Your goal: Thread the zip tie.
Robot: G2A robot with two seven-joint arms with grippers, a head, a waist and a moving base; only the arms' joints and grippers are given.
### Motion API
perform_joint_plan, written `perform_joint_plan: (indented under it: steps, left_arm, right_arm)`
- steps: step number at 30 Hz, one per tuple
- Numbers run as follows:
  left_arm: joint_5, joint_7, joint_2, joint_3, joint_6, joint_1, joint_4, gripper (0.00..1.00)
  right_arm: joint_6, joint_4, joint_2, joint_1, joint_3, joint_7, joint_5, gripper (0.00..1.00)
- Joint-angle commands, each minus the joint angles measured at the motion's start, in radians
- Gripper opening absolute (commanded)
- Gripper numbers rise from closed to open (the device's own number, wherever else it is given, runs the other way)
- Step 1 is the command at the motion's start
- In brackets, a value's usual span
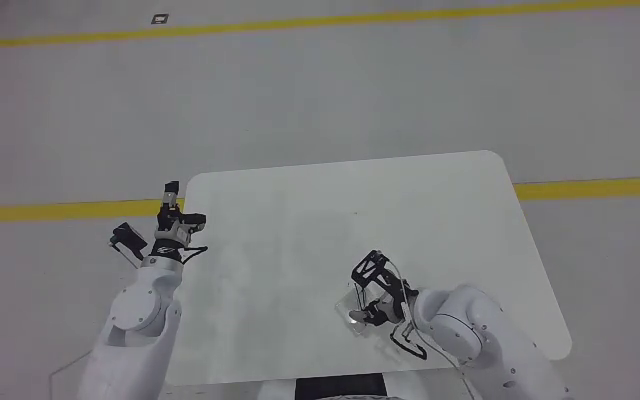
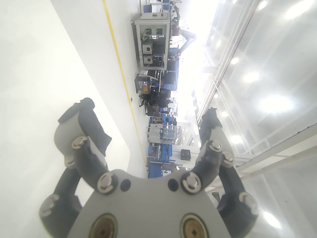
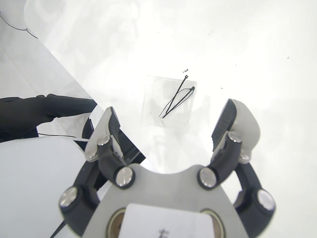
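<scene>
White table (image 1: 420, 200) from above with 2 spread grippers: left gripper (image 1: 150, 214) at its left edge, right gripper (image 1: 364, 292) over its near side.

Bright, even overhead light; table (image 1: 300, 220) washed out by glare; ceiling lamps (image 2: 251, 76) blown white; shadows faint

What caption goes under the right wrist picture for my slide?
Open right gripper above thin black zip ties on a clear square tray.
</scene>
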Motion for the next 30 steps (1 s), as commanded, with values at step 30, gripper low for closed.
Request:
perform_joint_plan:
  steps: [30]
  left_arm:
    - [0.000, 0.000, 0.000, 0.000, 0.000, 0.000, 0.000, 1.00]
  right_arm:
    - [0.116, 0.063, -0.015, 0.092, -0.088, 0.051, 0.238, 1.00]
